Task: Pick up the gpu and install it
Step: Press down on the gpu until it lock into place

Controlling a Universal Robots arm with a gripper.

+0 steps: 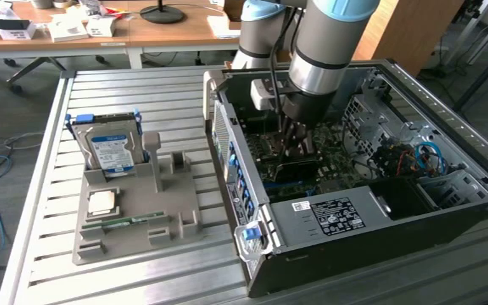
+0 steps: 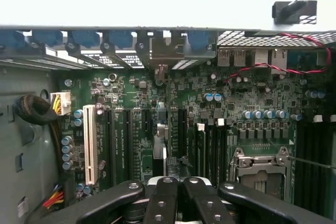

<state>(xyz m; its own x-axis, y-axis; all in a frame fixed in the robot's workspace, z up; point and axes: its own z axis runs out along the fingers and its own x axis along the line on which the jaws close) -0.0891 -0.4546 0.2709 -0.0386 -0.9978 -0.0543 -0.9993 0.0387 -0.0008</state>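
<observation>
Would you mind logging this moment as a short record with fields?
pincer: shut, down inside the open PC case, above the motherboard
gpu: thin card edge-on below the pincer, bracket toward the rear slots
grip on gpu: cannot tell
tray: holds hard drive, memory stick

Open computer case (image 1: 380, 210) lying on a slatted metal table (image 1: 49, 114), motherboard (image 2: 236, 108) directly beneath the claw, with a white slot (image 2: 89, 142), blue capacitors (image 2: 260, 114) and an empty processor socket (image 2: 261, 169) close by. Grey parts holder (image 1: 134, 210) well away from the claw toward the exterior view's left, carrying an upright hard drive (image 1: 108, 147) with a blue-white label, a square processor (image 1: 101, 202) and a green memory stick (image 1: 125, 220). Wooden desks (image 1: 100, 28) far behind, cluttered with boxes.
</observation>
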